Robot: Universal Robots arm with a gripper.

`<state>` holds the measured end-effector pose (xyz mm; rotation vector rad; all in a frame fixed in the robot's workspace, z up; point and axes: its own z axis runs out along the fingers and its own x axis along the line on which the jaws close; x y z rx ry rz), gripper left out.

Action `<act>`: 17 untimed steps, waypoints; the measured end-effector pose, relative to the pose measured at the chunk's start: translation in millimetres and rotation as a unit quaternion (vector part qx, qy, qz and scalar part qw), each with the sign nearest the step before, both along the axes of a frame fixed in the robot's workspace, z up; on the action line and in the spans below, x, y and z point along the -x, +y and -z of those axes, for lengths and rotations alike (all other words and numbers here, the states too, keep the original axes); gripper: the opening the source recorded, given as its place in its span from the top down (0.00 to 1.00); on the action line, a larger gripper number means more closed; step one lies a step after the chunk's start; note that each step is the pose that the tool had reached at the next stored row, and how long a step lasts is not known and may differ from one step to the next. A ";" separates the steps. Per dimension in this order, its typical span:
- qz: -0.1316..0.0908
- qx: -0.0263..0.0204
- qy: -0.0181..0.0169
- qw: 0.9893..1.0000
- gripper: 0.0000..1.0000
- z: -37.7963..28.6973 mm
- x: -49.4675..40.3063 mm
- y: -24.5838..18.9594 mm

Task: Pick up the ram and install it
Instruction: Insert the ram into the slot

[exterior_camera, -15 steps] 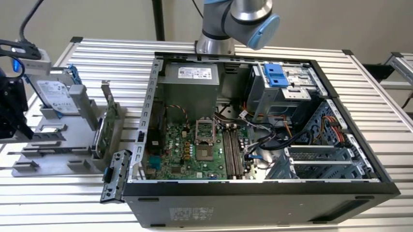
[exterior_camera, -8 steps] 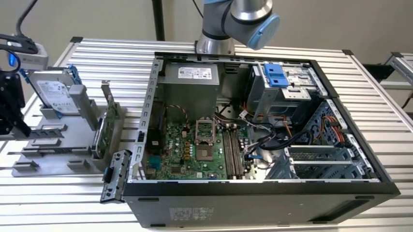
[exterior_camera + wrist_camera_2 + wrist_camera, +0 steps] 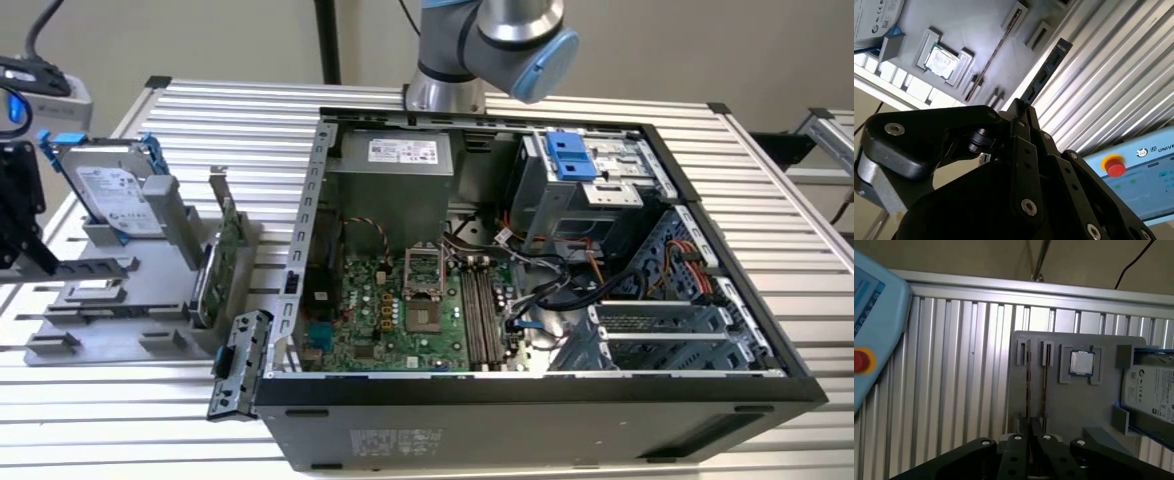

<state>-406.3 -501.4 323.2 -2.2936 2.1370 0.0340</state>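
Note:
In the second wrist view my gripper (image 3: 1021, 112) is shut on the ram (image 3: 1046, 70), a thin dark stick with black chips that juts out past the black fingers (image 3: 1026, 150) over the slatted table. In the first wrist view the ram (image 3: 1029, 405) shows edge-on, rising from between the fingertips of the gripper (image 3: 1030, 437) in front of the grey holder tray (image 3: 1104, 405). The exterior view has the open computer case (image 3: 534, 400), whose motherboard has long memory slots (image 3: 481, 315) beside the processor socket. The arm (image 3: 494, 40) rises behind the case.
The grey tray (image 3: 120, 290), at the exterior view's left, carries a silver hard drive (image 3: 114, 185) with blue rails and a green card (image 3: 227, 260). A processor chip (image 3: 941, 60) sits in the tray. A pendant with a red button (image 3: 1114, 165) lies on the slatted table.

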 end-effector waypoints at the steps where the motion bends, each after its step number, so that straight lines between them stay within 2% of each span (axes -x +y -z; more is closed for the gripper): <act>1: 0.000 0.000 0.000 1.000 1.00 -1.6 0.0 0.0; 17: 0.000 0.000 0.000 1.000 1.00 -29.0 0.0 0.4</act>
